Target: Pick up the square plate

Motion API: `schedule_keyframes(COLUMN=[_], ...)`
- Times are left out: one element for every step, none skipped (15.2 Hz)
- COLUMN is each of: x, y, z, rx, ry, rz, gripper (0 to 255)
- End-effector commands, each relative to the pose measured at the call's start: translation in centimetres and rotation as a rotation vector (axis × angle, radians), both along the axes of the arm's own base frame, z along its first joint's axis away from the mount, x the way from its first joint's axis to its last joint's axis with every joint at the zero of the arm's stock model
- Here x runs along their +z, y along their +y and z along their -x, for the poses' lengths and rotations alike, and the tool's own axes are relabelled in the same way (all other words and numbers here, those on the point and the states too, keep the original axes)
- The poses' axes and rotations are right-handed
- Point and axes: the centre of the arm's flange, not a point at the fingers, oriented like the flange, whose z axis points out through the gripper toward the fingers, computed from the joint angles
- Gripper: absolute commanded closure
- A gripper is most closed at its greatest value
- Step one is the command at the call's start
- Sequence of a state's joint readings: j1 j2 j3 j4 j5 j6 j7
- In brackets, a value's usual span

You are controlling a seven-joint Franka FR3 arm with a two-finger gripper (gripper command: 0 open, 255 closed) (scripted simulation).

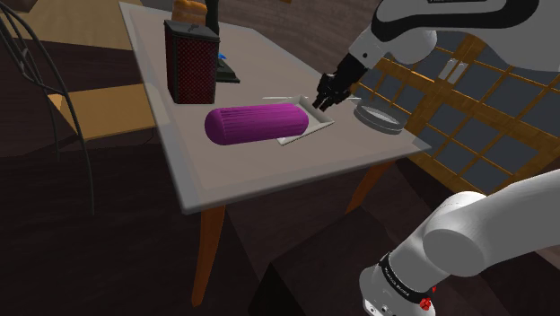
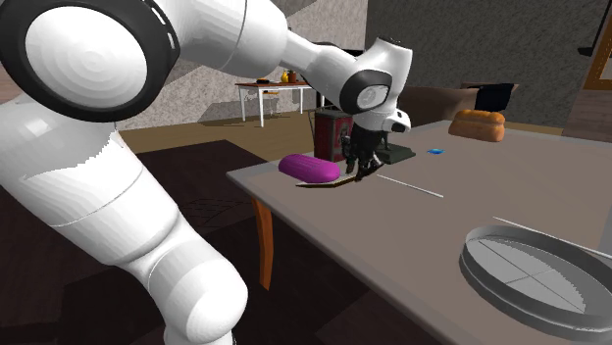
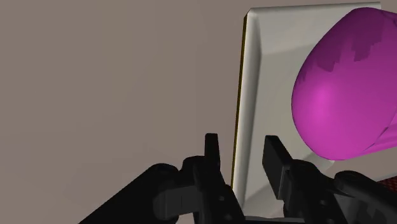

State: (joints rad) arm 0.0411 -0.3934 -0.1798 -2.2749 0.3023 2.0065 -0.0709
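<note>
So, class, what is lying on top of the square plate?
A purple roll lies on the white plate. It covers much of the plate, so anything beneath it is hidden.

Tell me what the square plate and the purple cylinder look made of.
Square plate: plain white-grey, smooth and matte, with a raised rim; possibly ceramic or plastic, the look leaves it open. Purple cylinder: magenta, fine ridged lines on its side, soft highlight; maybe plastic or fabric, uncertain.

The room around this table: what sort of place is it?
Likely a home dining room: a wooden-legged table with a bread loaf on it, a chair beside it, another small table farther back.
</note>
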Motion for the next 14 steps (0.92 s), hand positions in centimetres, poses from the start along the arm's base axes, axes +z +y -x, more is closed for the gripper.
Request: schedule_keyframes(x=[0.0,0.0,0.0,0.0,0.0,0.0,0.0,0.0,0.5,1.0,1.5,2.1,2.6,3.1], y=[0.0,0.0,0.0,0.0,0.0,0.0,0.0,-0.1,-0.1,-0.1,-0.1,-0.1,-0.1,-0.1], z=[0.0,0.0,0.0,0.0,0.0,0.0,0.0,0.0,0.0,0.0,0.0,0.0,0.0,0.0], rx=[0.0,0.0,0.0,0.0,0.0,0.0,0.0,0.0,0.0,0.0,0.0,0.0,0.0,0.0], ry=[0.0,0.0,0.0,0.0,0.0,0.0,0.0,0.0,0.0,0.0,0.0,0.0,0.0,0.0], rz=[0.0,0.0,0.0,0.0,0.0,0.0,0.0,0.0,0.0,0.0,0.0,0.0,0.0,0.0], gripper=[255,255,255,255,255,255,255,255,255,255,255,255,255,255])
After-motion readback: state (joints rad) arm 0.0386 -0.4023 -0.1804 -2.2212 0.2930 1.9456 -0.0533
